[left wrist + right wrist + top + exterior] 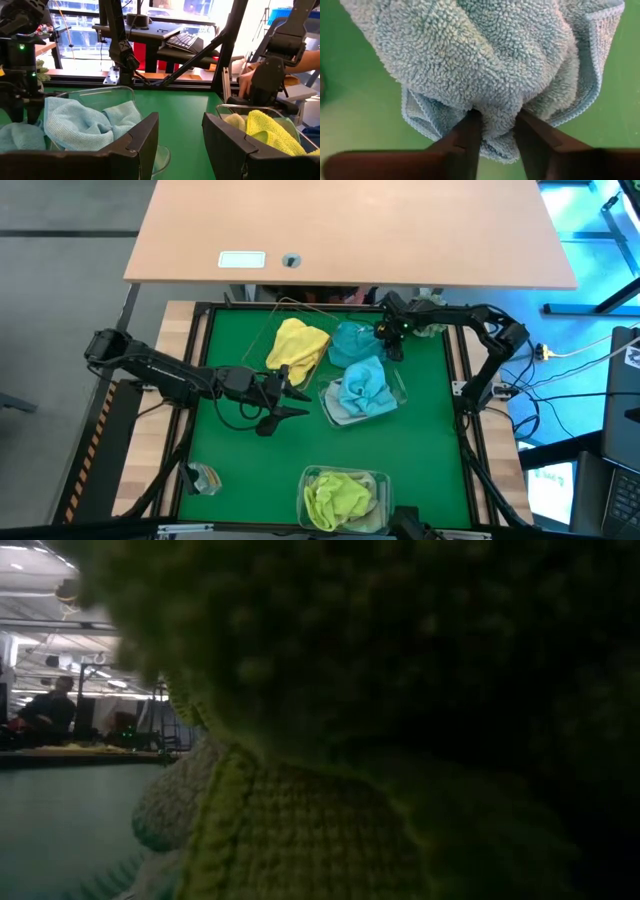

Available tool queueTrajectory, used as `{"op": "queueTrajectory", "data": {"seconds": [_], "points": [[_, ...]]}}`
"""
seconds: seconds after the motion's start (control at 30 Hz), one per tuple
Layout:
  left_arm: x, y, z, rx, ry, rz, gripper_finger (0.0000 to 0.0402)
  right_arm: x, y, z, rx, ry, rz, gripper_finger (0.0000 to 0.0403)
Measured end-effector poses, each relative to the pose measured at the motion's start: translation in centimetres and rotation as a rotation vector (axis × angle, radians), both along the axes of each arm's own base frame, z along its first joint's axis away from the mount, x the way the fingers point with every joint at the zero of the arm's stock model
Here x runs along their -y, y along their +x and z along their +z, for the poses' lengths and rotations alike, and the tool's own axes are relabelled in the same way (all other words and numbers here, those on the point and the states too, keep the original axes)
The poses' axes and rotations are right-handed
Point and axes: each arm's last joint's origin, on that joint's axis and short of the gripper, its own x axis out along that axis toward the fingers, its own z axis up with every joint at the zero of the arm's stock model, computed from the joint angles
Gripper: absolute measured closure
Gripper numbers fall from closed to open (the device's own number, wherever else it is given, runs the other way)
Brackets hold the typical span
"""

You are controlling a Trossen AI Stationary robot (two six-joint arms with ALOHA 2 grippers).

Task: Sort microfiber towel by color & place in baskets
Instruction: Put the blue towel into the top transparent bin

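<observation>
My right gripper (388, 332) is at the far side of the green mat, closing on a light blue towel (352, 340); the towel fills the right wrist view (485, 55). My left gripper (283, 395) is open and empty, left of a clear tub (398, 392) holding light blue towels (362, 385); its fingers (180, 125) point level toward the right. A yellow towel (298, 345) lies at the thin wire basket (285, 308). A second clear tub (382, 480) at the near edge holds lime towels (340, 495). A green towel (400, 690) fills the low view. My right gripper has a bunched fold of the light blue towel (496, 125) between its two fingers (469, 135), several layers gathered. The fingers come from above. The hemmed edges (420, 117) spread out beyond the fingertips. Whether the towel is clear of the mat cannot be told.
A small grey-green object (203, 477) sits at the mat's near left corner. A wooden desk (350, 230) stands beyond the far edge. A black frame rail (462, 360) borders the mat. A person's hand (245, 82) shows beyond the table's right side.
</observation>
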Motion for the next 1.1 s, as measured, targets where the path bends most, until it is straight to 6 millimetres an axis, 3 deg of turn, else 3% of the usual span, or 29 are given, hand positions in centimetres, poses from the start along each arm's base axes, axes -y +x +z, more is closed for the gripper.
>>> {"op": "queueTrajectory", "data": {"seconds": [0.23,0.4,0.53,0.83,1.1], "points": [[0.0,0.0,0.0,0.0,0.0,0.0,0.0254,0.3,0.3,0.5,-0.01,-0.003,-0.003,0.039],[0.0,0.0,0.0,0.0,0.0,0.0,0.0254,0.8,0.8,2.2,-0.02,-0.006,-0.006,0.0372],[0.0,0.0,0.0,0.0,0.0,0.0,0.0254,1.2,1.2,4.2,0.0,-0.02,-0.005,0.0389],[0.0,0.0,0.0,0.0,0.0,0.0,0.0254,1.8,2.0,11.1,0.159,-0.087,0.004,0.0392],[0.0,0.0,0.0,0.0,0.001,0.0,0.0254,0.3,2.1,16.7,0.318,-0.044,-0.013,0.0392]]}}
